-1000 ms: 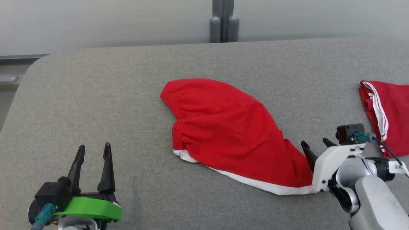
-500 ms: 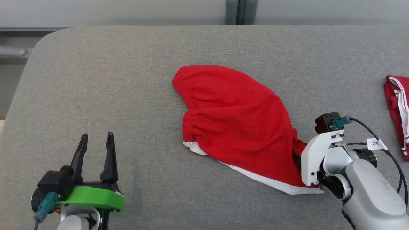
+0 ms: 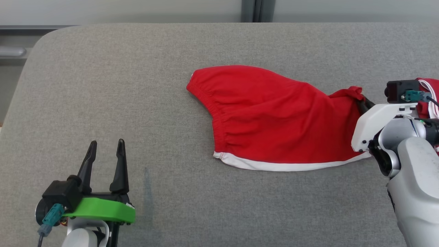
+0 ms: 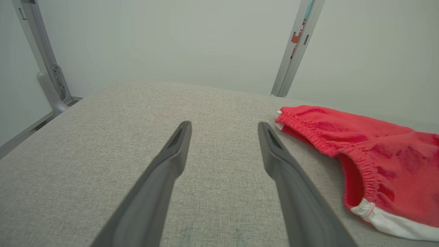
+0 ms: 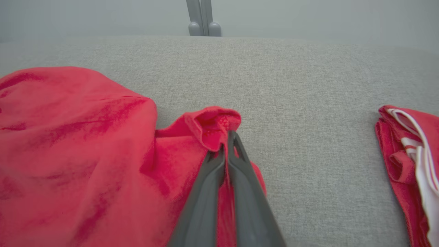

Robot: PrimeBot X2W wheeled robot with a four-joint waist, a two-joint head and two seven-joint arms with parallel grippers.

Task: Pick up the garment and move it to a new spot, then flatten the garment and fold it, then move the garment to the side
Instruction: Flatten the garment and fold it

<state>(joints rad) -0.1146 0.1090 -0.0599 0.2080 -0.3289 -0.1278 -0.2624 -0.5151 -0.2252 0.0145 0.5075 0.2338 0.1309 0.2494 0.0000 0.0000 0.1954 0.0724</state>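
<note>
The garment (image 3: 274, 116) is a pair of red shorts with a white hem, spread across the middle of the grey table (image 3: 137, 85). My right gripper (image 3: 362, 101) is shut on the garment's right end, pinching a bunched fold of red cloth (image 5: 212, 128) between its fingertips (image 5: 229, 144) and lifting it slightly. In the left wrist view the garment's elastic waistband (image 4: 343, 151) lies to the right of my open left gripper (image 4: 224, 128). That left gripper (image 3: 106, 147) rests at the lower left of the head view, apart from the cloth, nothing between its fingers.
A second red garment with white stripes (image 3: 428, 96) lies folded at the table's right edge, close behind my right wrist; it also shows at the right (image 5: 411, 151) in the right wrist view. A wall with a grey post (image 3: 255, 10) stands behind the table.
My right gripper moved the garment's right end up and to the right while open, stretching the shorts sideways, and then closed on it. The head camera shifted. The left gripper stayed open and still.
</note>
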